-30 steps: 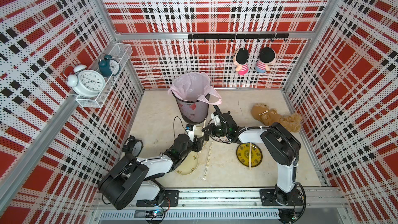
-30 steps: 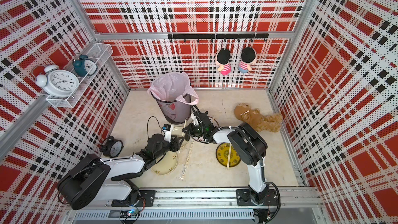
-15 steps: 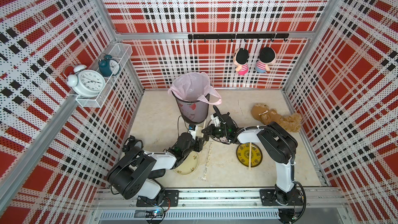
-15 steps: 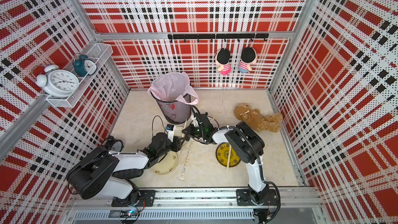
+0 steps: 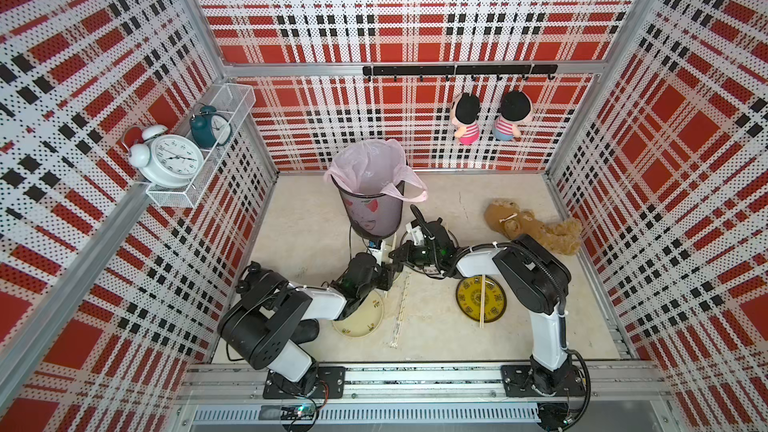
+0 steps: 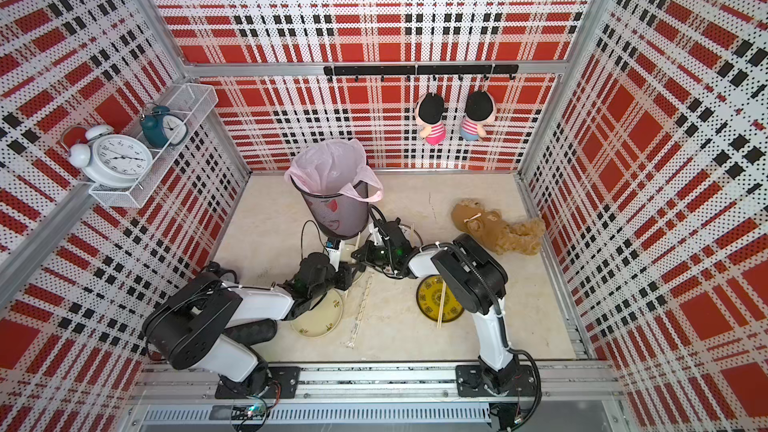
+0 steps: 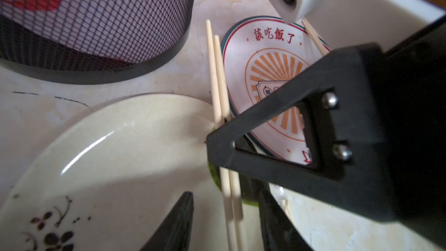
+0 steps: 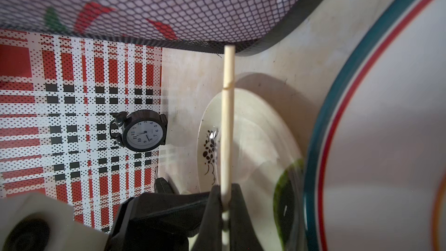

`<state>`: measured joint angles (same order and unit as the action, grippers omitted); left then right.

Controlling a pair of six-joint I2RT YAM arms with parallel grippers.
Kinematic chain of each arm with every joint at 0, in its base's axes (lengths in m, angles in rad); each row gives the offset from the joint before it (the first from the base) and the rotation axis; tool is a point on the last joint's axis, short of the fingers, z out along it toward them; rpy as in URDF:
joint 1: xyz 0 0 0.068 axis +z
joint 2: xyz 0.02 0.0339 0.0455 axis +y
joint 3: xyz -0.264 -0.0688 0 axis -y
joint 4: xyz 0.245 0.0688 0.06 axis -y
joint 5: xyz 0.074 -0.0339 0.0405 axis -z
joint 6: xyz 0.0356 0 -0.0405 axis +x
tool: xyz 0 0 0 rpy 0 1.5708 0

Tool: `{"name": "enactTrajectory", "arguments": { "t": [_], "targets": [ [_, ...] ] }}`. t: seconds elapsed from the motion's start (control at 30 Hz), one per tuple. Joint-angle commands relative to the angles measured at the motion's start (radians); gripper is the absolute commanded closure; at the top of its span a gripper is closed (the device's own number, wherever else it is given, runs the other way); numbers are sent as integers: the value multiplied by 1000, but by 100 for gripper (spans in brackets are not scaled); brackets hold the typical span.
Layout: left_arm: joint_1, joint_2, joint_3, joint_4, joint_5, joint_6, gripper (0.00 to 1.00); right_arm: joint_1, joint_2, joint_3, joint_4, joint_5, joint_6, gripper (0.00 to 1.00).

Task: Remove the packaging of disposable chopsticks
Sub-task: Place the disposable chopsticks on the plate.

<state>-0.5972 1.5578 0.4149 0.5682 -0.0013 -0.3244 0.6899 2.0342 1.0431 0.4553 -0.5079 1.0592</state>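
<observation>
**While the right claw [image 8: 225, 204] pins one pair, the left claw [image 7: 226, 199] straddles its tail**

Because the right claw is clamped on the held pair of disposable chopsticks [image 7: 218, 80], the step in hand looks like passing that pair to the left claw. The sticks slant over the rim of the cream plate [image 7: 115, 146], just beside the mesh bin [image 7: 101, 20]. The left claw's jaws stand apart, one on either side of the sticks' near end, with a gap on both sides. Whether a clear sleeve covers that end I cannot tell, as the wrist views are hazy there.

The next move probably calls for the left claw to close on that end and take over the pair. The right claw would let go just after.

One wrapped pair, its packaging [image 5: 401, 311] untouched, lies on the table [image 5: 436, 338] between the cream plate and the yellow plate [image 5: 467, 305]. A bare pair [image 5: 483, 305] rests on the yellow plate. Another bare pair [image 7: 313, 36] rests on the teal-rimmed plate [image 7: 272, 68].

Room is tight around the grip. The bin wall is close, the teal-rimmed plate's edge runs just beside the sticks, and the two claws are nearly touching. The cream plate's raised rim under the sticks could lever them if they are pressed down. Open table lies towards the front rail, so a pull that way looks safest.
</observation>
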Motion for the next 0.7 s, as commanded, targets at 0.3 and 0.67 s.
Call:
{"name": "enactTrajectory", "arguments": {
  "t": [0.3, 0.67],
  "targets": [
    [-4, 48, 39, 19, -4, 4, 61, -7, 36, 17, 20, 0, 0, 100],
    [-4, 59, 40, 32, 4, -5, 69, -8, 36, 11, 26, -6, -4, 98]
  ]
}}
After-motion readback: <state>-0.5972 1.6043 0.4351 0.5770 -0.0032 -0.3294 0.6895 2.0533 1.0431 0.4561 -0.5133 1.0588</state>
